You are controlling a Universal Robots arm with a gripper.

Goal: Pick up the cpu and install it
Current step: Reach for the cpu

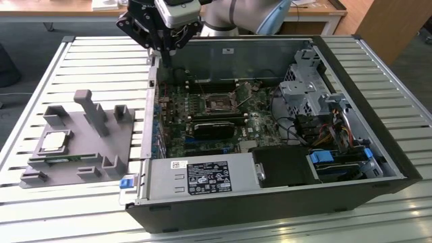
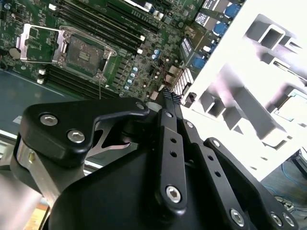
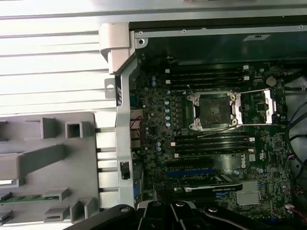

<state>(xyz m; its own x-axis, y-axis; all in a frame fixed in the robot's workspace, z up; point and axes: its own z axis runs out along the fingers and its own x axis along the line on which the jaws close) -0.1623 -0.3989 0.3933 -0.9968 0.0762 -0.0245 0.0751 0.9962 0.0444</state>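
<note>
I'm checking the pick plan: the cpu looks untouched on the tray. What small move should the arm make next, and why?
Probably travel toward the exterior view's left until over the grey tray. The gripper hangs above a corner of the computer case, while the cpu lies on that tray and the socket stands open and empty.

Item: 1 cpu [image 1: 55,141], a small flat square chip with a silver-grey metal top and thin pale rim. Lies flat, metal face up, untilted, on the grey plastic tray [image 1: 81,145], toward the tray's side at the exterior view's left.
</note>
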